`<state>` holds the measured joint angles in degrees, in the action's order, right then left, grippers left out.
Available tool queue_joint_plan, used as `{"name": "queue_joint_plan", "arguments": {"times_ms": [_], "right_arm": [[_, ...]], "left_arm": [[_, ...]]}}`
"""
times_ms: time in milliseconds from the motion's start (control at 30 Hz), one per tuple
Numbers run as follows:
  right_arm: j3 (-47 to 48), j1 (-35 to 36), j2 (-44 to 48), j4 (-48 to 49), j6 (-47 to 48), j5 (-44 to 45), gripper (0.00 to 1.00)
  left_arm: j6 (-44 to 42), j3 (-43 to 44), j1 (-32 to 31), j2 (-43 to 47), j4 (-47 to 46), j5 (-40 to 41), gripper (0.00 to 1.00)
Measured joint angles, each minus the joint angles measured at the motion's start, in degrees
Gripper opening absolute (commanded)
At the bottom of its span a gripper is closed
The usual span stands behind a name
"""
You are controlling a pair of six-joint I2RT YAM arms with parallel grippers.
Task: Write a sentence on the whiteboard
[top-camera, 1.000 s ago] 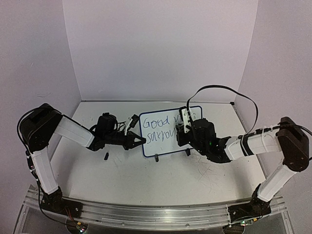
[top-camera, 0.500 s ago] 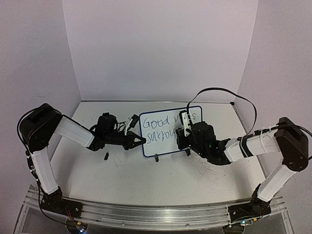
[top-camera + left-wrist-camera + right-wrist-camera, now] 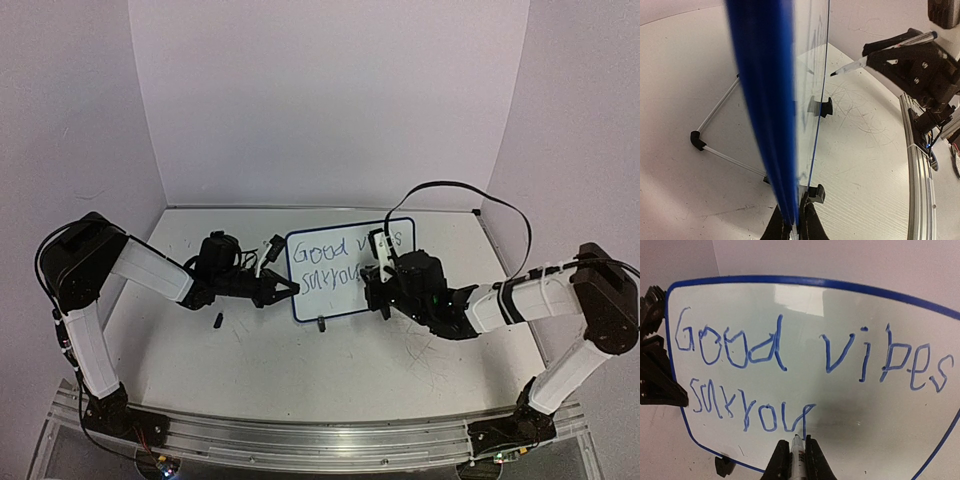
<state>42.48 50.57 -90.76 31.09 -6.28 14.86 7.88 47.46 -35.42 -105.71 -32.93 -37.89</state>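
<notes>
Whiteboard (image 3: 340, 300): left jaws clamped | marker (image 3: 798, 457): right jaws clamped (tip near sentence (image 3: 781, 345)) | black piece (image 3: 217, 321) beside

Both arms extend low toward the middle of the table. The left arm (image 3: 150, 270) runs out from its raised elbow with the forearm nearly level. The left gripper (image 3: 284, 290) is pinched tight on the left edge of the whiteboard (image 3: 345, 298). The right arm (image 3: 525, 297) angles inward, wrist low, and the right gripper (image 3: 796, 455) is clamped around a marker (image 3: 797, 443) that points forward.
</notes>
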Motion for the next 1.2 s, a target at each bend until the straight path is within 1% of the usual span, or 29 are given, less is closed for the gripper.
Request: {"name": "queue_joint_plan", "arguments": {"times_ms": [100,200,600,1200], "right_arm": [[0.00,-0.32,2.65,0.33,0.48,-0.82,0.00],[0.00,-0.90,3.21,0.97,1.80,-0.92,0.00],[0.00,-1.42,3.10,0.76,4.72,-1.02,0.00],[1.04,-1.42,0.62,2.05,4.98,0.97,0.00]], "left_arm": [[-0.25,0.00,0.00,0.00,0.00,0.00,0.00],[-0.39,0.01,0.00,0.00,0.00,-0.01,0.00],[-0.44,0.00,0.00,0.00,0.00,0.00,0.00],[-0.46,0.00,0.00,0.00,0.00,0.00,0.00]]}}
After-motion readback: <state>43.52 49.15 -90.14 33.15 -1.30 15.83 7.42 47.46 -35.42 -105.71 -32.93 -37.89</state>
